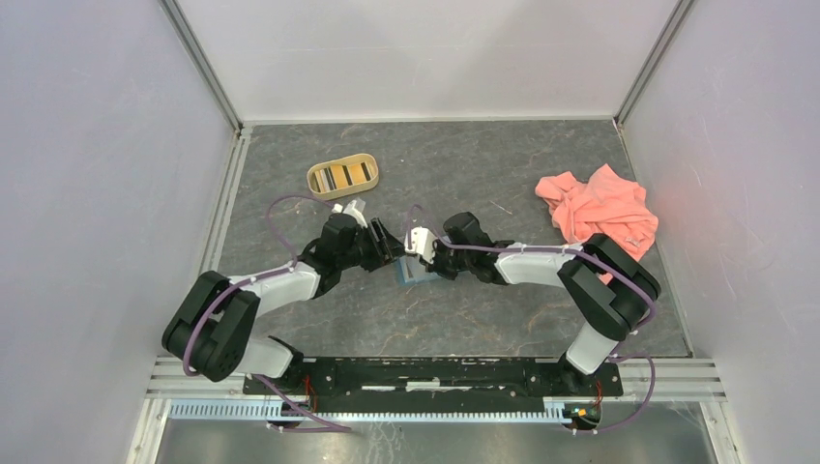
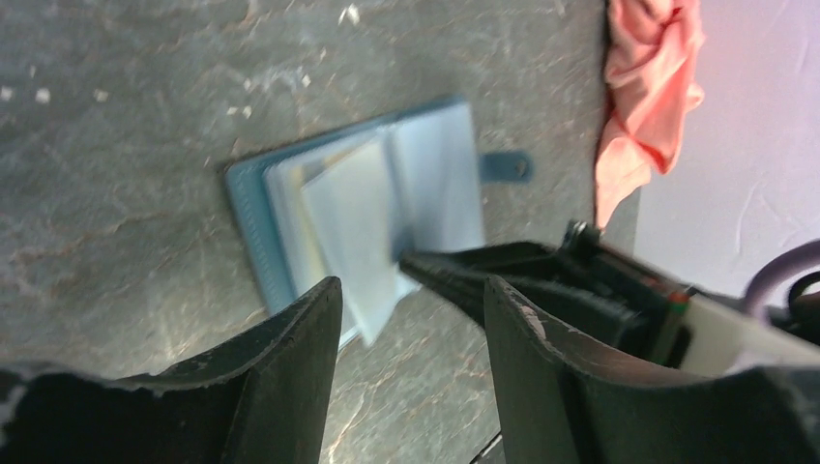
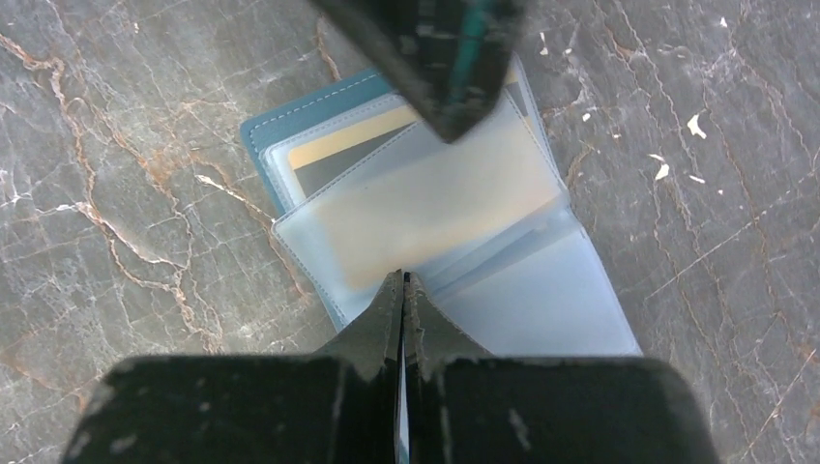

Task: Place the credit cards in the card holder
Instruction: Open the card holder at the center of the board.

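The teal card holder (image 1: pixel 416 275) lies open on the table between both grippers, its light blue pockets (image 3: pixel 541 309) fanned out. A yellow-gold credit card (image 3: pixel 353 145) and a dark one (image 3: pixel 329 172) sit in its pockets, and a pale yellowish card (image 3: pixel 425 213) shows through a raised pocket. My right gripper (image 3: pixel 403 280) is shut, its tips resting on the pockets at the fold. My left gripper (image 2: pixel 411 295) stands open just above the card holder (image 2: pixel 367 213) with nothing between its fingers. More dark and yellow credit cards (image 1: pixel 341 176) lie in the tan tray.
The tan oval tray (image 1: pixel 314 179) stands at the back left of the stone-patterned table. A crumpled pink cloth (image 1: pixel 598 208) lies at the right, also seen in the left wrist view as the pink cloth (image 2: pixel 648 87). White walls enclose the table.
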Tool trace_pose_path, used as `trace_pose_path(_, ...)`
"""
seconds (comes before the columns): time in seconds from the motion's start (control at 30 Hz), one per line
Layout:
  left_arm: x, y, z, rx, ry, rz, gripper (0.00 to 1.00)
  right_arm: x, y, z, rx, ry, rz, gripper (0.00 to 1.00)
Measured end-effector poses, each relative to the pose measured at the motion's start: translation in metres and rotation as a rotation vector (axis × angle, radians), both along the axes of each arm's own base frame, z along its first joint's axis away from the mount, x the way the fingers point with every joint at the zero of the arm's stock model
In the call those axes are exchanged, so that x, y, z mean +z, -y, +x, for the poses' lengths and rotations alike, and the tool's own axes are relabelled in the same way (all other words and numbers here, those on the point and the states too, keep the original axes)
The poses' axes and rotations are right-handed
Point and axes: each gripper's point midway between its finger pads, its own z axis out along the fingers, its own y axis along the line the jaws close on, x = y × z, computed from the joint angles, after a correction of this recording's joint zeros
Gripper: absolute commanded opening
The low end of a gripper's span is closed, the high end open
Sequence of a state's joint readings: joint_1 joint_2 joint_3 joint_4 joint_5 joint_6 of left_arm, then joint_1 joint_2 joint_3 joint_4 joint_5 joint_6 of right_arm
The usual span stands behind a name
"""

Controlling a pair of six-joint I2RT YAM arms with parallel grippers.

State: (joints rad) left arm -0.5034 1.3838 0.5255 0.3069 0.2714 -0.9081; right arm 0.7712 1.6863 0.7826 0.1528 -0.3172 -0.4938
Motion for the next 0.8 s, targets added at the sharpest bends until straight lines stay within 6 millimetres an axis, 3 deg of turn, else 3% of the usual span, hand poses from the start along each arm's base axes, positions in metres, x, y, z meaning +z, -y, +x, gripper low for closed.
trace_pose_path(0.37, -0.014, 0.0, -0.016, 0.005, -0.055, -0.053, 0.6, -0.002, 0.002, 0.002, -0.036, -0.072, 0.037, 0.0)
trace_pose_path(0.8, -0.021, 0.013, -0.01, 0.003, -0.086, -0.139, 0.6, -0.002, 0.002, 0.003, -0.048, -0.108, 0.055, 0.0)
